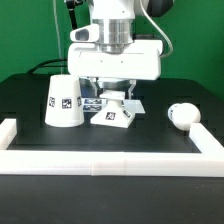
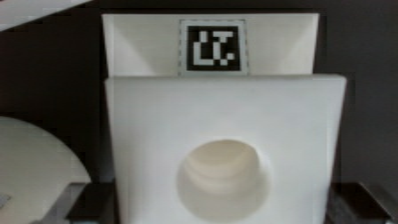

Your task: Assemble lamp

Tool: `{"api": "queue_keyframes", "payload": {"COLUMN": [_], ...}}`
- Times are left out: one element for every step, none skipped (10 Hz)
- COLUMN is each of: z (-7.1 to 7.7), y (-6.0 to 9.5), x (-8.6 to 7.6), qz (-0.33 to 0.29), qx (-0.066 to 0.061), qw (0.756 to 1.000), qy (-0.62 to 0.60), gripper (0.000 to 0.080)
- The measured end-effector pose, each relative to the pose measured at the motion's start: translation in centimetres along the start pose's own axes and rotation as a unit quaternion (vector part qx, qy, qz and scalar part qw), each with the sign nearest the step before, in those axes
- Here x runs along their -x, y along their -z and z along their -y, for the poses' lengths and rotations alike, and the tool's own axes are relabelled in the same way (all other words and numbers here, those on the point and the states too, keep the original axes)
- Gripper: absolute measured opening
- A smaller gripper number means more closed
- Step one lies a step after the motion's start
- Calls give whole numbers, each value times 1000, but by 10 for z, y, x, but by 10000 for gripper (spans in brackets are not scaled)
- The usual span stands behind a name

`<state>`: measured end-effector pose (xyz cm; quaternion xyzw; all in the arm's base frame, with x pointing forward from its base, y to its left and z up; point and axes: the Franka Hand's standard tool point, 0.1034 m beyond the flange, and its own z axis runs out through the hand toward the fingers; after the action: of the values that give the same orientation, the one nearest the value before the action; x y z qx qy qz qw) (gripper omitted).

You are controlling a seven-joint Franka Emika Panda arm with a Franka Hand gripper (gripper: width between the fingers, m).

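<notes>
The gripper (image 1: 113, 97) is seen lowered over the middle of the black table (image 1: 160, 135), directly above the lamp base (image 1: 116, 113), which is flanked by its fingers with its black-and-white tags facing the exterior camera. In the wrist view the lamp base (image 2: 222, 120) fills most of the picture: a white angular slab with a rounded hollow in its nearer part and a square tag (image 2: 214, 47) on the lower, sloping side beyond it. The dark fingers (image 2: 84, 201) are made out only dimly at either flank of the slab, very close to its edges. Whether they are pressed against it or merely standing beside it cannot be told. The truncated-cone shade (image 1: 63, 102) is stood on its wide end just beside the base, toward the exterior view's left, with three tags shown on its wall. A pale curved piece (image 2: 25, 170), probably that shade, is caught at the edge of the wrist view. The round bulb (image 1: 181, 115) is laid on its side well apart from the base, toward the exterior view's right, near the white border rail (image 1: 100, 163) by which the table is fenced on three sides.
</notes>
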<state>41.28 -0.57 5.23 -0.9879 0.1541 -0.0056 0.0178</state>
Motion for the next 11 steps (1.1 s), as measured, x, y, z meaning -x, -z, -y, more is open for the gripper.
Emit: {"api": "queue_keyframes", "payload": {"z": [0, 1, 7, 17, 24, 31, 41, 54, 64, 74, 82], "y": [0, 0, 3, 3, 1, 0, -1, -1, -1, 0, 0], "x": [0, -1, -10, -21, -29, -37, -50, -61, -70, -80, -87], "qz": [0, 1, 0, -5, -7, -11, -19, -26, -31, -36, -36], "qx": [0, 0, -2, -6, -8, -10, -13, -17, -19, -22, -24], "qw": [1000, 1000, 1000, 999, 998, 997, 997, 996, 995, 994, 994], "qy": [0, 7, 29, 51, 65, 73, 79, 87, 93, 98, 102], "gripper": [534, 534, 535, 537, 537, 537, 537, 537, 537, 537, 537]}}
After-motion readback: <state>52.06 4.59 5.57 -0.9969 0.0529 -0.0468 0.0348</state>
